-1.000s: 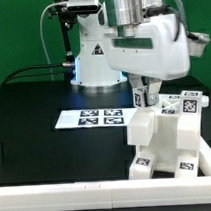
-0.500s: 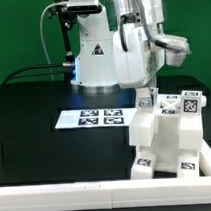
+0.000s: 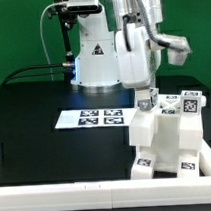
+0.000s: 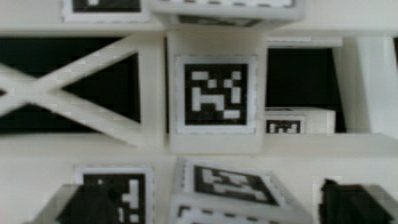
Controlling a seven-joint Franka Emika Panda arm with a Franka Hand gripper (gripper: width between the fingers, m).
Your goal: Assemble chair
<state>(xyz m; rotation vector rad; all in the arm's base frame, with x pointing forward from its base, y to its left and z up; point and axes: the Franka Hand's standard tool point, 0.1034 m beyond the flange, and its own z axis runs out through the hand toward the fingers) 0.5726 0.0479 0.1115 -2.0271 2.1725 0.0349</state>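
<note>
Exterior view shows the chair (image 3: 170, 135) as a blocky white assembly standing on the black worktop (image 3: 44, 107), just beside the marker board (image 3: 90, 118) on the exterior view's right and nearer the white front rail (image 3: 58, 192) than the board is. Small black-and-white tags sit on its upper faces and along its base. The robot arm (image 3: 130, 42) comes down from above the chair, with its fingers (image 3: 148, 97) at the chair's top edge on the side facing the marker board. Whether they touch the part there is hard to tell from this angle.

Wrist view looks straight down on the chair: an upright white bar (image 4: 215, 90) carrying a large tag fills the centre, with a crossed white brace (image 4: 71, 85) beside it and more tagged faces around it. Dark finger tips (image 4: 338, 200) show at the frame's edge, standing apart from each other with nothing gripped between them, so the fingers are open.
</note>
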